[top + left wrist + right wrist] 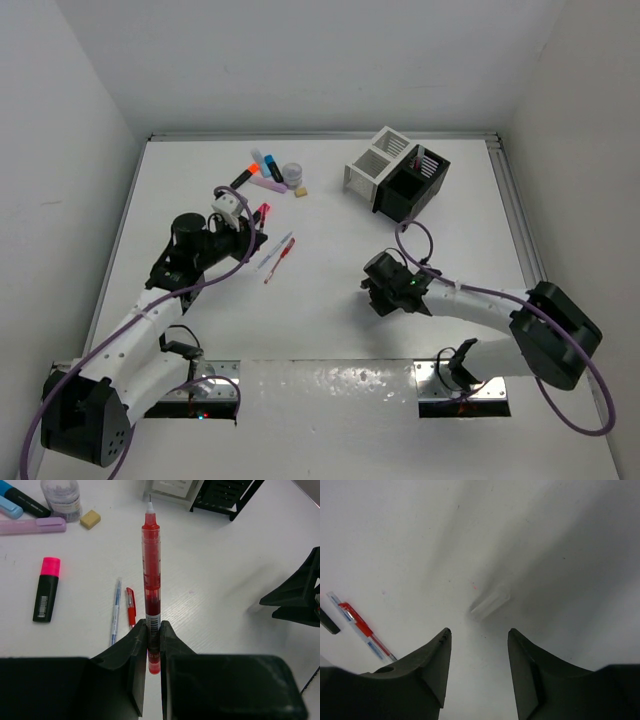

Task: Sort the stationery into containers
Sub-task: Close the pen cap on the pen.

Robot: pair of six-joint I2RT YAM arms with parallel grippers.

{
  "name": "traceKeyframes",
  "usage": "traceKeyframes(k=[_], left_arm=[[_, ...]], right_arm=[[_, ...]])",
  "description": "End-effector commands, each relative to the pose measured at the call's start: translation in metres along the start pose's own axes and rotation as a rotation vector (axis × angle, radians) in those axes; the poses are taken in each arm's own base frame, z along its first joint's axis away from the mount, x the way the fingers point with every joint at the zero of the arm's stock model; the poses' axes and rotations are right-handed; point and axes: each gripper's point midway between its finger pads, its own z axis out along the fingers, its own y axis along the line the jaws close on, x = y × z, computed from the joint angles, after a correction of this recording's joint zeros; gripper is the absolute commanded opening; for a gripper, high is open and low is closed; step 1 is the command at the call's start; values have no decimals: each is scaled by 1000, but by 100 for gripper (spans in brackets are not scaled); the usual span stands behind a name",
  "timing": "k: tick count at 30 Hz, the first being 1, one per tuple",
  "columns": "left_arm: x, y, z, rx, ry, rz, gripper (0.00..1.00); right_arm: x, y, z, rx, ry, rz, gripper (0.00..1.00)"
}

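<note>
Now the left gripper [153, 630] is clamped on the tail of a slim red pen with a see-through barrel [151, 565]. The pen's tip points to 12 o'clock, toward the joined white slotted box [368, 165] and black slotted box [412, 187]. A black-bodied, pink-capped highlighter [46, 590] lies at its 10 o'clock. The right gripper [477, 635] hangs over the white table [560, 540], fingers apart, with a short red pen [362, 626] at its 9 o'clock.

This is looking like a robotics lab cell: plain white walls [300, 60] are enclosing a white surface [330, 325], and two cabled robot arms [140, 325] are sitting bolted along its near edge.
</note>
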Motion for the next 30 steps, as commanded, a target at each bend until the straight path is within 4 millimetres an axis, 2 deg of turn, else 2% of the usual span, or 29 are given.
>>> traceKeyframes(k=[1, 5, 11, 19, 23, 24, 26, 30], left_arm=[[-12, 0, -2, -13, -42, 12, 0], [-12, 3, -2, -27, -43, 12, 0], [-10, 7, -3, -43, -33, 13, 0], [-12, 10, -4, -56, -38, 13, 0], [-13, 10, -3, -59, -40, 10, 0], [-13, 12, -4, -63, -39, 9, 0], [-13, 11, -4, -64, -39, 10, 0], [-15, 13, -4, -71, -44, 13, 0]], right_arm=[[8, 30, 3, -26, 61, 370, 48], [10, 24, 14, -1, 67, 389, 47], [-5, 20, 21, 22, 25, 390, 46], [-23, -8, 18, 106, -27, 373, 38], [-26, -17, 23, 134, -40, 357, 29], [-27, -20, 25, 147, -41, 347, 23], [-26, -26, 26, 167, -37, 322, 19], [-28, -34, 27, 188, -44, 256, 14]])
